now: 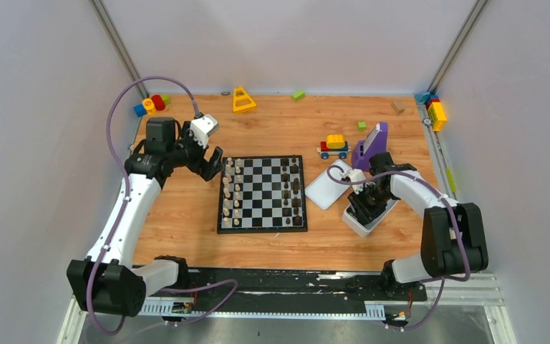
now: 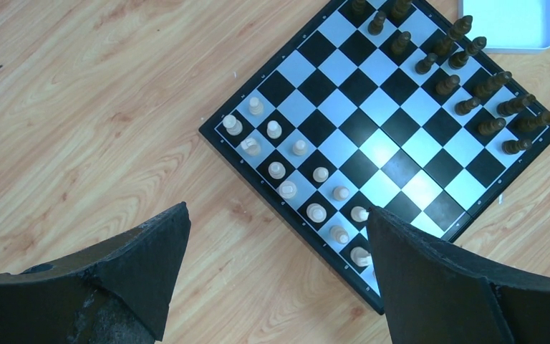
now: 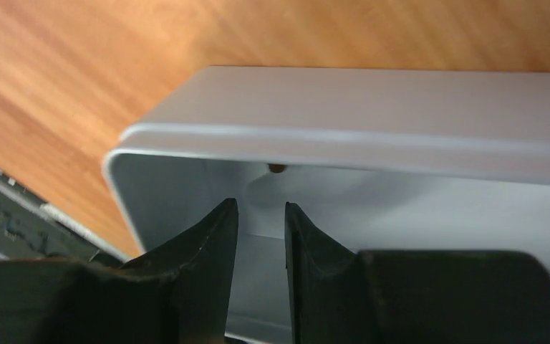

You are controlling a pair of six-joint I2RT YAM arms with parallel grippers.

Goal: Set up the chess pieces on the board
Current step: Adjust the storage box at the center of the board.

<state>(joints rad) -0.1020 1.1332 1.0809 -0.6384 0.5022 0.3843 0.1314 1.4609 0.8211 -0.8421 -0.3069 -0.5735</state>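
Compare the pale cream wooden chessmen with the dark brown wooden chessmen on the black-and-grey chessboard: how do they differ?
The pale cream chessmen are light, the dark brown chessmen nearly black. Cream line the left side of the chessboard, by the left gripper; brown line its right side, by the flat white lid. Both stand in two rows.

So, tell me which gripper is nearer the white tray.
Right. The right gripper is down inside the white tray; the left gripper hovers on the other side of the board, beside the pale pieces.
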